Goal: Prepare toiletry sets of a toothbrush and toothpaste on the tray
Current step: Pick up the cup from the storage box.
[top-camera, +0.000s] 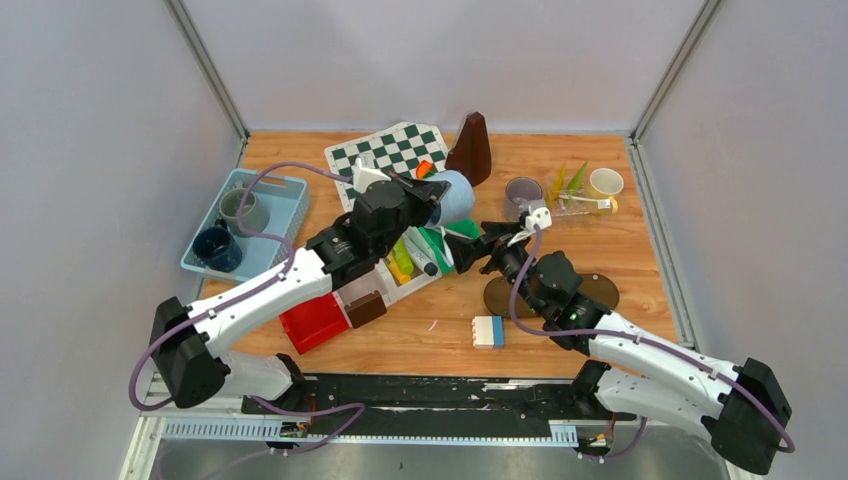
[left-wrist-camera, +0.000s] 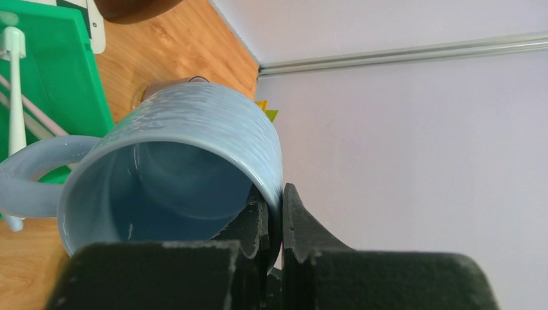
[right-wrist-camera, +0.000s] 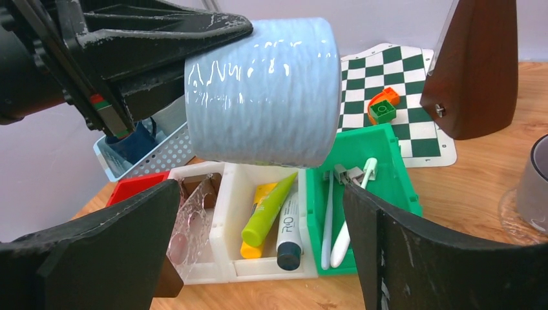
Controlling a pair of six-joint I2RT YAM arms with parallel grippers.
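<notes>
My left gripper (left-wrist-camera: 276,200) is shut on the wall of a light blue mug (left-wrist-camera: 174,168), one finger inside the rim and one outside. The empty mug (top-camera: 452,197) hangs tilted on its side above the bins. My right gripper (right-wrist-camera: 260,187) stands open just below and in front of the mug (right-wrist-camera: 265,90), holding nothing. Under it a white bin holds a green tube (right-wrist-camera: 268,206), a yellow tube (right-wrist-camera: 255,245) and a white tube (right-wrist-camera: 291,226). A green bin (right-wrist-camera: 388,161) holds whitish toothbrushes (right-wrist-camera: 326,219). The light blue tray (top-camera: 290,195) at the left carries a grey-green mug (top-camera: 243,208) and a dark blue mug (top-camera: 216,246).
A grey mug (top-camera: 523,192) and a pale yellow mug (top-camera: 605,183) stand at the back right, with yellow and green leaf-shaped pieces between them. A brown metronome (top-camera: 471,148) and a checkered mat (top-camera: 395,150) lie behind. A red bin (top-camera: 314,322) and a white-blue block (top-camera: 489,331) sit near the front.
</notes>
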